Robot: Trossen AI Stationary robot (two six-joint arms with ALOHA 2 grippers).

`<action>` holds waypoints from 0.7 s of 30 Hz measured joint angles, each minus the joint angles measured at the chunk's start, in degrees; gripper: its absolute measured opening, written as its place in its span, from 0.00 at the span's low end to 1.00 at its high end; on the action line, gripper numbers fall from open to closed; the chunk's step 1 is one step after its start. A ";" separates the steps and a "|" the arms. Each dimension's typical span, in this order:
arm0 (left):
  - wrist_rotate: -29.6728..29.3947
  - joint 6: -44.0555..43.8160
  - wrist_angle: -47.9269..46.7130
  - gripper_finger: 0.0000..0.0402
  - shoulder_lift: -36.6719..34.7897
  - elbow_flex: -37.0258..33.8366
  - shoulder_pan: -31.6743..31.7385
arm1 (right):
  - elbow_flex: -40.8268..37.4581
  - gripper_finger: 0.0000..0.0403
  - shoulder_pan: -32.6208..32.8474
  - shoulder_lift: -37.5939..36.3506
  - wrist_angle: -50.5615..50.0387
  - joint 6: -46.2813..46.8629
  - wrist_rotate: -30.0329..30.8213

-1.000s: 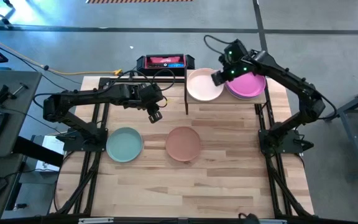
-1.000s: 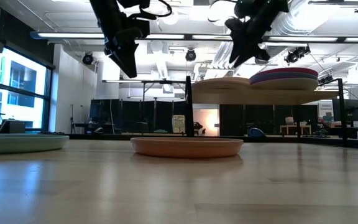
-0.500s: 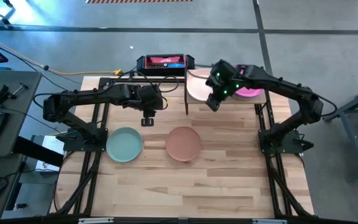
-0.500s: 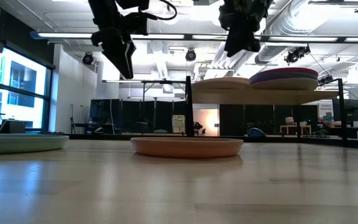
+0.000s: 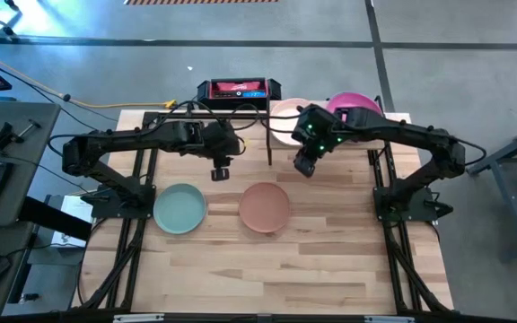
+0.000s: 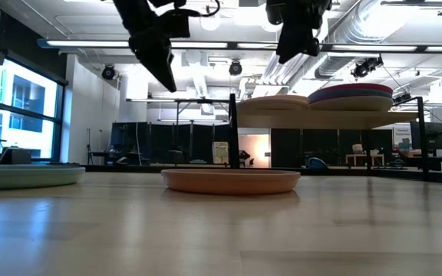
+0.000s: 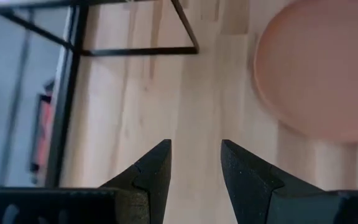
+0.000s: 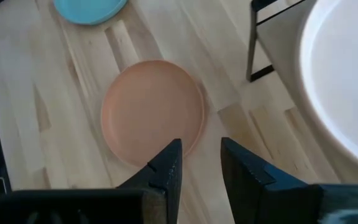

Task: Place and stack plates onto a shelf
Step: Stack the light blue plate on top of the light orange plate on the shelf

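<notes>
On the left side of the light-wood bench (image 5: 267, 256), a mint plate (image 5: 179, 208) lay flat, with nothing touching it. Above and just right of it, the left claw (image 5: 220, 170) hung in the air over bare wood in front of the black frame; its wrist view showed the two dark fingers (image 7: 151, 171) apart with nothing between them, and only bench boards beneath. In the low view this claw (image 6: 159, 65) pointed downward, well clear of the surface.

Near the middle of the bench a terracotta plate (image 5: 265, 205) rested flat, also untouched; it appeared in the low view (image 6: 231, 180) as a shallow dish sitting alone.

Just right of centre, the right claw (image 5: 302, 165) hovered above the bench, between the terracotta plate and the shelf (image 6: 313, 119). Its fingers (image 8: 166, 174) stood slightly apart and held nothing; its wrist camera looked down on the terracotta plate and, farther off, the mint one.

On the raised shelf at the back right, a pale cream-white plate (image 5: 285, 121) lay on the left half. Beside it, on the right half, sat a stack with a pink plate (image 5: 353, 105) on top; the low view showed a purple edge (image 6: 351, 90) within that stack.
</notes>
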 joint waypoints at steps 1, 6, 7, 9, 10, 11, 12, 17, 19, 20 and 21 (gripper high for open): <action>0.55 -2.27 -0.14 0.32 0.00 0.00 0.00 | 0.00 0.22 0.29 0.00 -0.02 0.02 0.00; 4.03 -14.63 -5.76 0.32 0.00 0.00 0.00 | 0.00 0.22 1.15 0.00 -0.63 -0.11 1.23; 4.03 -16.73 -7.16 0.32 0.00 0.00 -0.20 | 0.00 0.22 1.17 0.00 -0.61 -0.11 1.82; 4.03 -21.99 -9.97 0.32 0.00 0.00 -0.78 | 0.00 0.22 1.12 0.00 -0.61 -0.11 2.71; 4.10 -24.46 -11.28 0.32 0.00 0.00 -1.10 | 0.00 0.22 1.11 0.00 -0.63 -0.12 3.19; 4.10 -26.46 -12.45 0.32 0.00 0.00 -1.41 | 0.00 0.22 1.11 0.00 -0.62 -0.37 3.39; 4.12 -28.27 -13.69 0.32 0.00 0.00 -1.73 | 0.00 0.22 1.11 0.00 -0.61 -0.88 3.56; 4.13 -36.64 -19.49 0.32 0.00 0.00 -3.43 | 0.00 0.22 1.11 0.00 -0.61 -1.62 3.78; 4.12 -39.76 -21.16 0.32 0.00 0.00 -4.30 | 0.00 0.22 1.11 0.00 -0.60 -1.62 3.78; 4.14 -40.65 -21.94 0.32 0.00 0.00 -4.73 | 0.00 0.22 1.11 0.00 -0.59 -1.64 3.78; 4.14 -41.14 -22.69 0.32 0.00 0.00 -5.12 | 0.00 0.22 1.11 0.00 -0.59 -1.64 3.78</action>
